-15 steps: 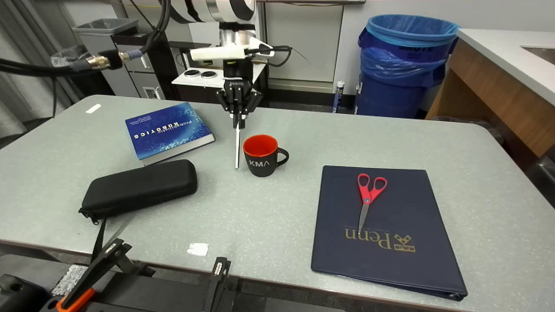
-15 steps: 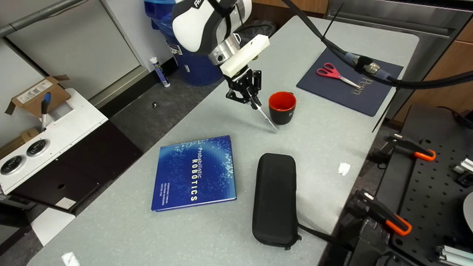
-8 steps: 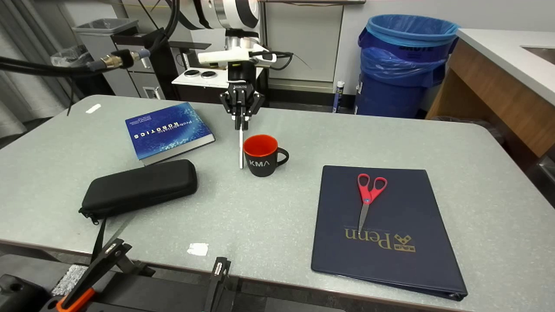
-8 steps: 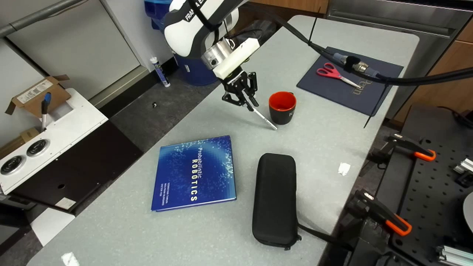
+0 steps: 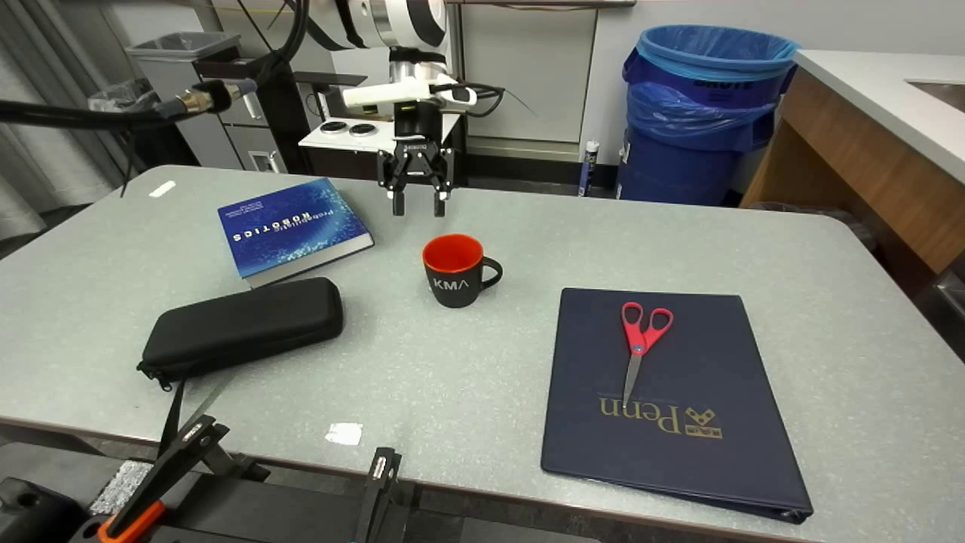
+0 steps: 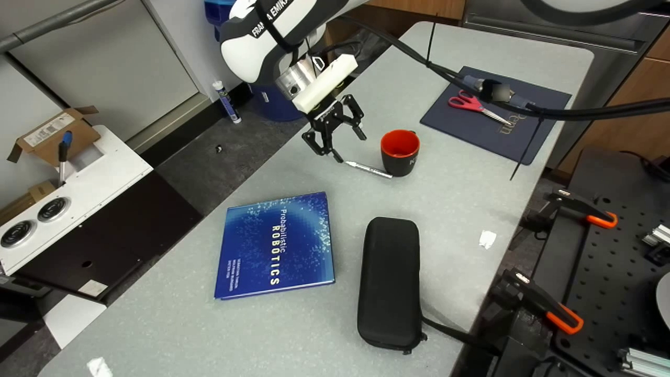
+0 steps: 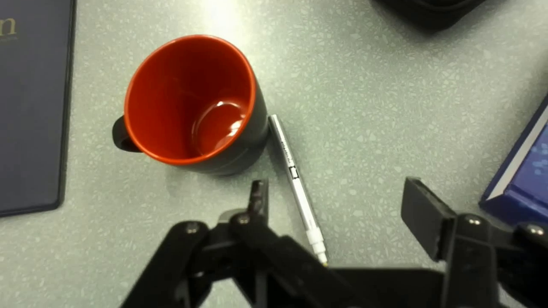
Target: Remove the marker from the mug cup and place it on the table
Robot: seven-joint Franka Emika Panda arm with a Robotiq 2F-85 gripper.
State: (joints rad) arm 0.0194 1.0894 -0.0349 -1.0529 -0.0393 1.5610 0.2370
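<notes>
The marker (image 7: pixel 302 196), a thin silver and white pen, lies on the table (image 7: pixel 364 128) beside the mug cup (image 7: pixel 192 85). One end is close to the mug's base; the white tip points back beneath my gripper (image 7: pixel 336 188). Black outside and red inside, the mug stands upright with no pen in it. My gripper is open, its fingers (image 7: pixel 421 214) wide apart and holding nothing. In an exterior view the near end of the marker (image 6: pixel 368 169) appears just by one fingertip (image 6: pixel 339 158); whether they touch I cannot tell. The gripper (image 5: pixel 418 207) hangs low over the table behind the mug.
A blue book (image 6: pixel 275 246) and a black case (image 6: pixel 390 283) lie on one side of the mug. On its other side a dark folder (image 5: pixel 678 452) carries red-handled scissors (image 5: pixel 637 347). Clamps (image 6: pixel 544 303) hold the table's edge.
A second and half a second ago the gripper held the marker slanting down beside the mug. Its fingers have since spread, and the marker has dropped flat onto the table. The mug has not moved.
</notes>
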